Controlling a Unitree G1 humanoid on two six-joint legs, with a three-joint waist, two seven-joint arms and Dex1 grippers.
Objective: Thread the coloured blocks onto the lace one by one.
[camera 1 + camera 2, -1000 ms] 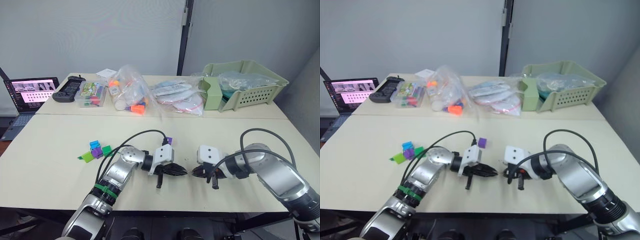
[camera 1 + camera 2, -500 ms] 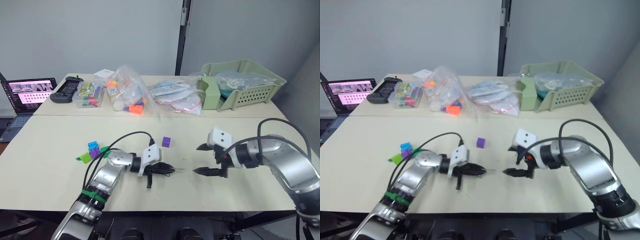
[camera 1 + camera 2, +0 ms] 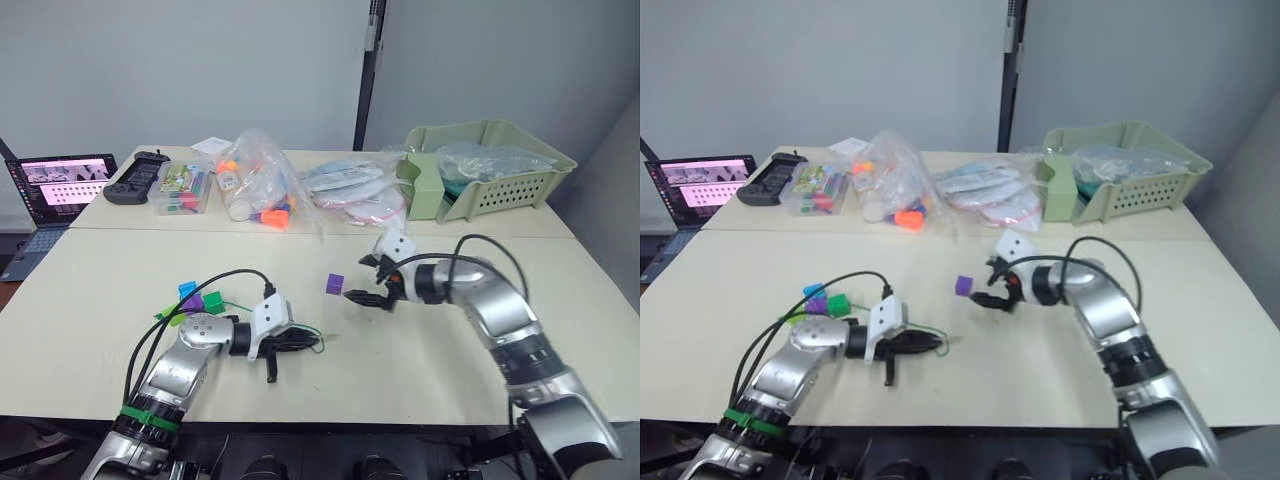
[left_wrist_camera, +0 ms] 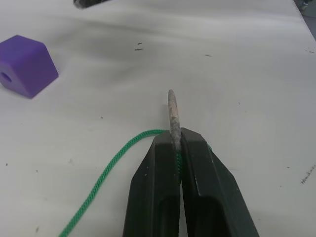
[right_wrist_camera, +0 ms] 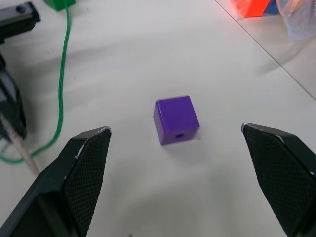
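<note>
A lone purple block (image 3: 335,284) lies mid-table with its hole facing sideways. My right gripper (image 3: 362,281) stands open just right of it; in the right wrist view the block (image 5: 176,119) lies between the spread fingers (image 5: 84,173), touching neither. My left gripper (image 3: 300,343) is shut on the lace's stiff grey tip (image 4: 172,111), which pokes out past the fingers. The green lace (image 4: 113,165) trails back over the table. Blue (image 3: 187,289), dark green (image 3: 213,300), purple (image 3: 192,305) and lime (image 3: 172,316) blocks cluster at the left.
Clear bags of toys (image 3: 262,190) and a small clear box (image 3: 183,188) line the back of the table. A pale green basket (image 3: 490,170) stands at the back right. A black controller (image 3: 138,178) and a laptop (image 3: 60,185) are at the far left.
My right gripper has opened and swung back and left, from beside the left gripper to the lone purple block. My left gripper has drawn back to the left with the lace tip.
</note>
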